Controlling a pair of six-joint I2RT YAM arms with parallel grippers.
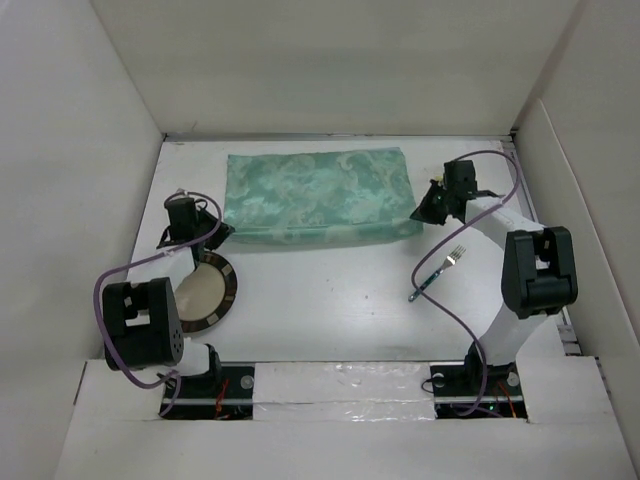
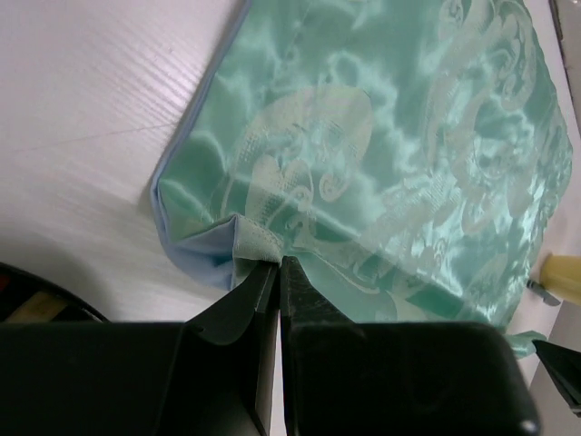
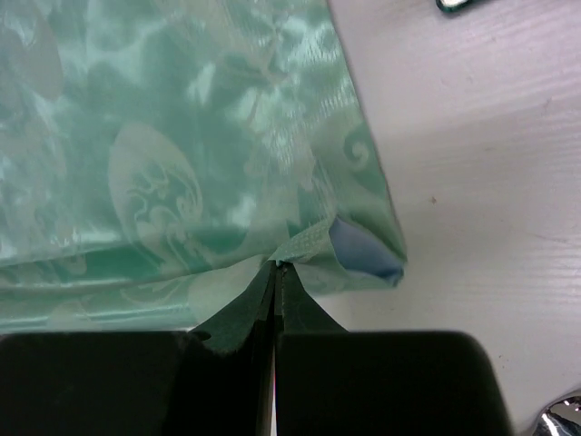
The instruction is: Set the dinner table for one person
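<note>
A green patterned placemat (image 1: 318,193) lies spread out on the white dinner table (image 1: 330,290), toward the back. My left gripper (image 1: 218,232) is shut on the placemat's near left corner (image 2: 257,241). My right gripper (image 1: 420,213) is shut on its near right corner (image 3: 304,243), where the blue underside shows. A round plate (image 1: 205,290) with a dark rim and cream centre lies at the left, partly under my left arm. A fork (image 1: 438,271) lies at the right, beside my right arm.
White wall panels enclose the table on the left, back and right. Purple cables loop from both arms over the table. A dark sliver of the plate's rim (image 2: 36,295) shows at the left wrist view's lower left.
</note>
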